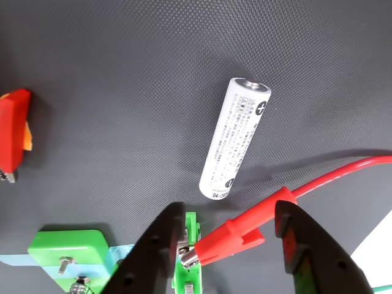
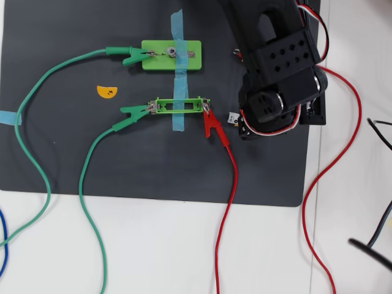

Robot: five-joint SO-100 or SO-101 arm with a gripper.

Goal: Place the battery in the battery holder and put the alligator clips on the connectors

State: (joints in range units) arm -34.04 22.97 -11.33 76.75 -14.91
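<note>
The white battery (image 1: 236,138) lies loose on the black mat, just beyond my fingertips in the wrist view; only its end (image 2: 233,116) peeks out from under the arm in the overhead view. My gripper (image 1: 229,211) is open, its black fingers (image 1: 153,257) on either side of a red alligator clip (image 1: 236,236). That clip (image 2: 212,125) bites the right tab of the bright-green battery holder (image 2: 177,106), whose slot holds no battery. A green clip (image 2: 131,112) sits on the holder's left tab. Another green clip (image 2: 133,56) sits on the left connector of the light-green block (image 2: 153,56). A second red clip (image 1: 12,135) lies loose.
Blue tape (image 2: 177,82) holds the block and the holder to the mat (image 2: 61,153). An orange sticker (image 2: 107,92) lies left of them. Red wires (image 2: 229,202) and green wires (image 2: 86,184) trail onto the white table. The arm (image 2: 282,67) covers the mat's right side.
</note>
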